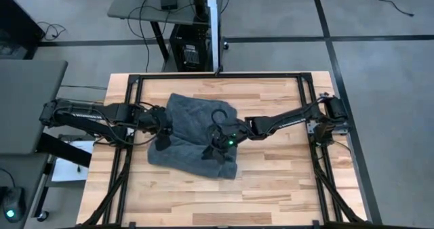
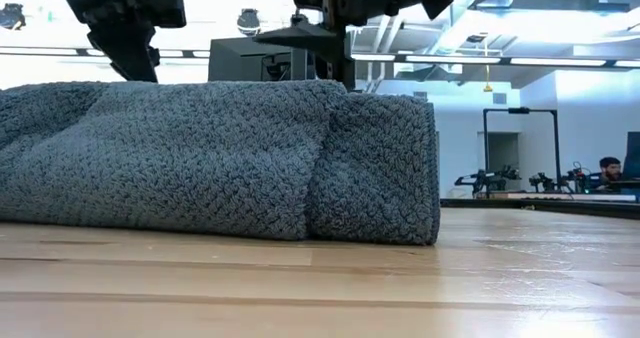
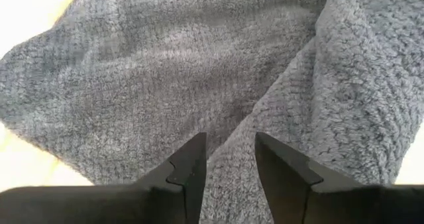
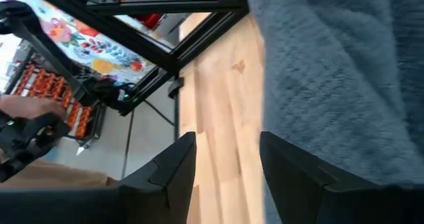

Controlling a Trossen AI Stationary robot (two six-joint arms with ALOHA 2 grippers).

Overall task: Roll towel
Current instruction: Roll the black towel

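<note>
Towel [image 1: 193, 135] lies partly rolled on the surface [image 1: 271, 188]; left claw [image 1: 163, 139] and right claw [image 1: 215, 148] hover above it, parted, holding nothing. Next likely move: regrip the roll beneath both.

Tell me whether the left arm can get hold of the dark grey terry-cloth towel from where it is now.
Probably yes: the left gripper hangs right over the dark grey terry-cloth towel, its fingers parted, with nothing between them and the cloth.

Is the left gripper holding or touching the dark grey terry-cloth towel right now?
Cannot tell. In the left wrist view the left gripper has its fingers parted with nothing pinched, hanging over the dark grey terry-cloth towel, but whether the tips brush the pile isn't plain.
</note>
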